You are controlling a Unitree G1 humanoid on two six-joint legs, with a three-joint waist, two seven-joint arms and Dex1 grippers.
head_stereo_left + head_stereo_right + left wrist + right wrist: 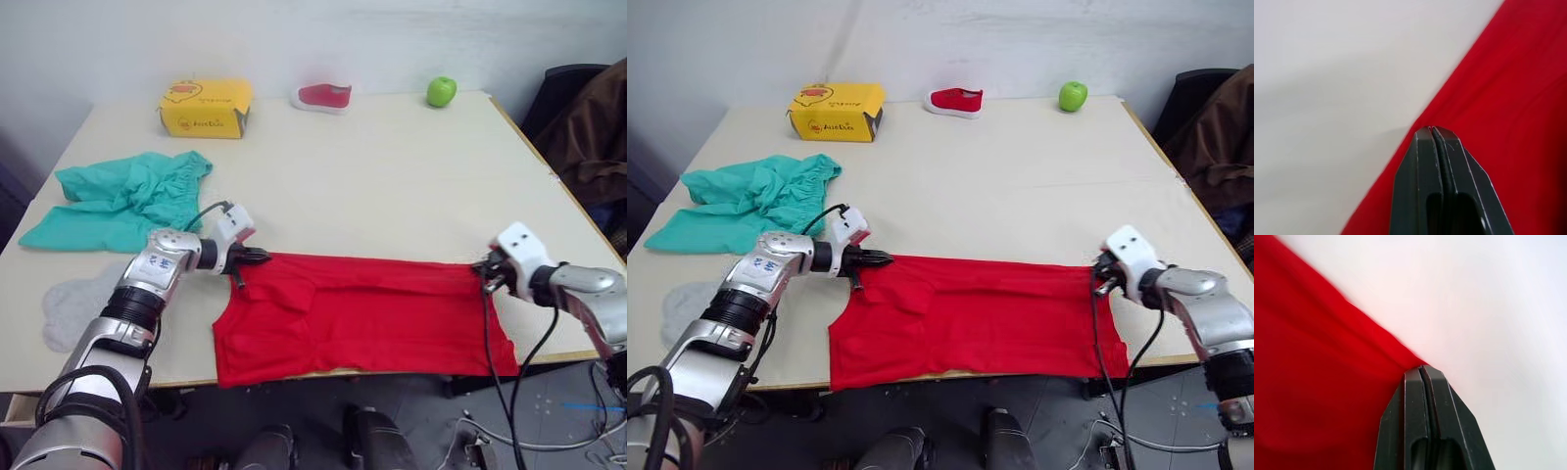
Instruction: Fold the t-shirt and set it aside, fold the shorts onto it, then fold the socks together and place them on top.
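Two grippers pinch the far edge of the t-shirt (362, 318): the left gripper (257, 258) is closed on its far left corner, the right gripper (483, 273) on its far right corner. It lies at the near edge of the table (392, 176), seemingly folded once. The shorts (122, 199) lie crumpled at the far left, the socks (71, 308) near left, both not yet folded.
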